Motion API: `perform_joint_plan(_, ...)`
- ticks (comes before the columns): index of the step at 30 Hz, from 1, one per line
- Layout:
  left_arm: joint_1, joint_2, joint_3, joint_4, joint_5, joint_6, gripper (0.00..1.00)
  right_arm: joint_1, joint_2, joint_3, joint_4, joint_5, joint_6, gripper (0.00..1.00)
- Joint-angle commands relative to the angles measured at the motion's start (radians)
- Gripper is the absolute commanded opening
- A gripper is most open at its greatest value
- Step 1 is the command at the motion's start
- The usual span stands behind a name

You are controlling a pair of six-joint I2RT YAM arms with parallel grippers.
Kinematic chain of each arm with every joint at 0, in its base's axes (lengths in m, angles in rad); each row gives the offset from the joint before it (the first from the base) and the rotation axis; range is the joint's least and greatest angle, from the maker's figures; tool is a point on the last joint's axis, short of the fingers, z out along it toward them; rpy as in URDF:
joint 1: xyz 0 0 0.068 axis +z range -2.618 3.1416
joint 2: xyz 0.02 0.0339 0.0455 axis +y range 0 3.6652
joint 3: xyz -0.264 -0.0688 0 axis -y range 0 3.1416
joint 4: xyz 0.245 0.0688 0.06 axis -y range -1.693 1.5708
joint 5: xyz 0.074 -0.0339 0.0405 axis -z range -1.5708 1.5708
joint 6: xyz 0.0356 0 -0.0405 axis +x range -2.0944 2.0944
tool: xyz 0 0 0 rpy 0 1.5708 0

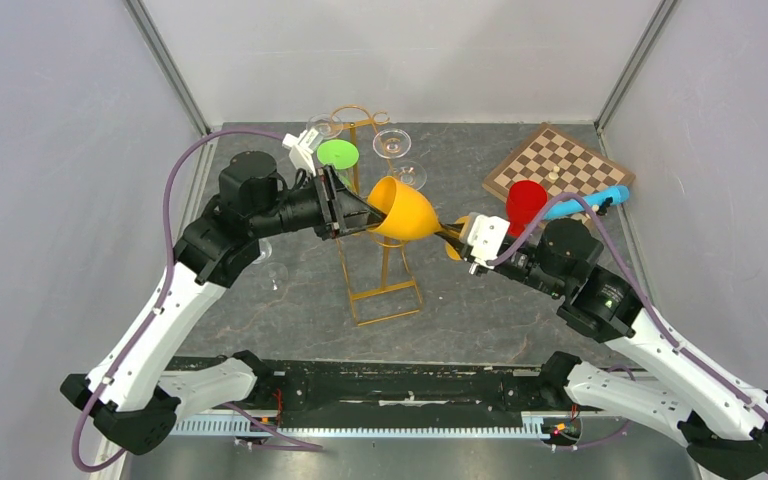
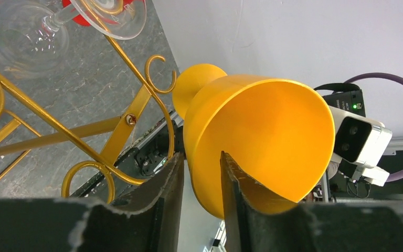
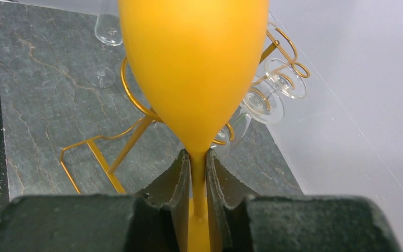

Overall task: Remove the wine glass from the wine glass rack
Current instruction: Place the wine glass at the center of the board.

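- Above the grey table (image 1: 260, 320), seen from overhead: a yellow wine glass (image 1: 403, 209) lies sideways in the air between two robot arms, at the front end of the gold wine glass rack (image 1: 390, 316) and over its wire base. Its mouth faces the left gripper (image 1: 360, 213) and its stem runs to the right gripper (image 1: 457, 232). Clear glasses (image 1: 391, 143) hang from the far end of the rack. A chessboard (image 1: 558, 165) and a red cup (image 1: 526, 200) sit at the right, well apart from the rack.
- From the left wrist: the left gripper (image 2: 202, 157) straddles the rim of the wine glass (image 2: 262, 136), one finger inside the bowl and one outside, the gap narrow. Whether the fingers press on the wall cannot be told. A curl of the wine glass rack (image 2: 131, 119) stands just beside the narrow end of the bowl. The other arm's white camera housing (image 2: 359, 139) shows past the rim.
- From the right wrist: the right gripper (image 3: 198, 157) is clamped on the stem of the wine glass (image 3: 194, 68), just below the bowl, which fills the upper picture. Behind it stand the wine glass rack (image 3: 131, 139) and its clear glasses (image 3: 286, 79). Whether the yellow glass touches the rack cannot be told.
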Motion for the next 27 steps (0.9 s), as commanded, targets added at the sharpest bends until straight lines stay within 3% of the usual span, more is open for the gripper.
perform_joint_plan(1, 0.009, -0.033, 0.063, -0.045, 0.03, 0.082, 0.36, 0.012, -0.002, 0.057, 0.052, 0.059, -0.005, 0.0)
perform_joint_plan(5, 0.009, -0.039, 0.072, -0.065, 0.027, 0.092, 0.26, 0.021, -0.006, 0.055, 0.051, 0.069, 0.002, 0.0)
perform_joint_plan(8, 0.009, -0.041, 0.074, -0.065, 0.037, 0.092, 0.03, 0.028, -0.009, 0.052, 0.059, 0.082, 0.011, 0.0)
perform_joint_plan(12, 0.008, -0.049, 0.08, -0.058, 0.052, 0.092, 0.02, 0.039, -0.018, 0.052, 0.061, 0.08, 0.018, 0.1)
perform_joint_plan(19, 0.009, -0.061, 0.085, -0.052, 0.057, 0.082, 0.02, 0.043, -0.054, 0.049, 0.064, 0.084, 0.043, 0.37)
perform_joint_plan(27, 0.009, -0.081, 0.062, 0.019, 0.046, 0.035, 0.02, 0.044, -0.109, 0.065, 0.03, 0.064, 0.06, 0.46)
